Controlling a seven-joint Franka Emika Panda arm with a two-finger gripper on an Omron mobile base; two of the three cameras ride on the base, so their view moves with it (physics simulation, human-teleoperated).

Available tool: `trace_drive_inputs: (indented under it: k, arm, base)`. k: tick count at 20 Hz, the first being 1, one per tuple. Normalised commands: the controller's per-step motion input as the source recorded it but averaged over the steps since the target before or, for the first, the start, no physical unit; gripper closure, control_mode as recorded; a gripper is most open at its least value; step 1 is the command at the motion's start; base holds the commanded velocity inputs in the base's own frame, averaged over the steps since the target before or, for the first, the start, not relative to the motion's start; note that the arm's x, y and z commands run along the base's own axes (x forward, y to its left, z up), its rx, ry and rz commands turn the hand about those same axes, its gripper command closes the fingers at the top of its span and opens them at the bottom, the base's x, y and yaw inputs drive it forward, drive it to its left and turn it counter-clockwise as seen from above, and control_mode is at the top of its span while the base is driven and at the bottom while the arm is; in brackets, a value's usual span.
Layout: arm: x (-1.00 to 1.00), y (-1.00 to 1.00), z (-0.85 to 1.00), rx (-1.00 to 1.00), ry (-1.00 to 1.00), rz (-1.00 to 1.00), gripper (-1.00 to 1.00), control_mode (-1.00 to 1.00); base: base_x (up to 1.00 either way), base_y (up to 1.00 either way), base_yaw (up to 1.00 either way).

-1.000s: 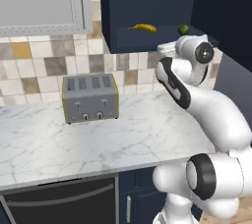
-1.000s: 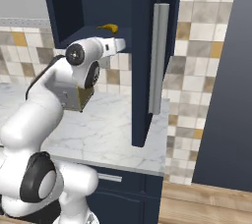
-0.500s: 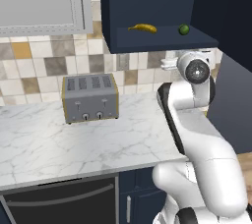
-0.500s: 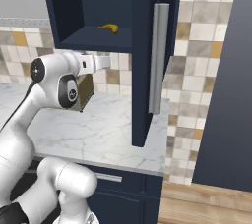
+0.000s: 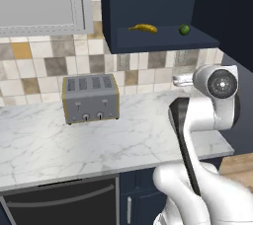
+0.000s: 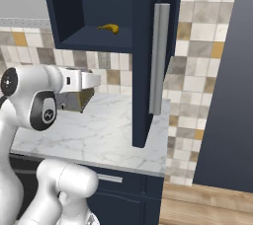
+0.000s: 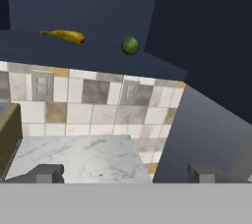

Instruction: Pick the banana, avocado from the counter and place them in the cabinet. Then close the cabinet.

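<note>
Now I see the banana [image 7: 64, 35] and the avocado [image 7: 130, 45] at 3 o'clock of it on the cabinet [image 5: 148, 41] shelf, gripper [image 7: 125, 173] jaws spread empty.

- The banana [image 5: 144, 28] lies on the floor of the cabinet [image 5: 148, 46], with the avocado [image 5: 184, 30] on the same shelf, to its right and well apart.
- The cabinet hangs above the counter [image 5: 99, 142]; its door [image 6: 150, 56] stands open at the right.
- A toaster [image 5: 91, 98] stands on the counter, below and left of the cabinet, before the tiled wall [image 5: 34, 68].
- The gripper [image 7: 125, 173] sits below the shelf, over the counter's right end.
</note>
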Motion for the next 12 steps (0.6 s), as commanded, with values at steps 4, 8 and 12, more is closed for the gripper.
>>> trace_drive_inputs:
  k: [4, 8, 12]
  arm:
    - [-1.00, 0.00, -0.03, 0.08, 0.00, 0.00, -1.00, -1.00]
    - [-1.00, 0.00, -0.10, 0.10, 0.00, 0.00, -1.00, -1.00]
    - [-1.00, -0.02, -0.10, 0.12, 0.00, 0.00, -1.00, -1.00]
  base:
    - [0.00, 0.00, 0.00]
    - [0.00, 0.00, 0.00]
    - [0.00, 0.00, 0.00]
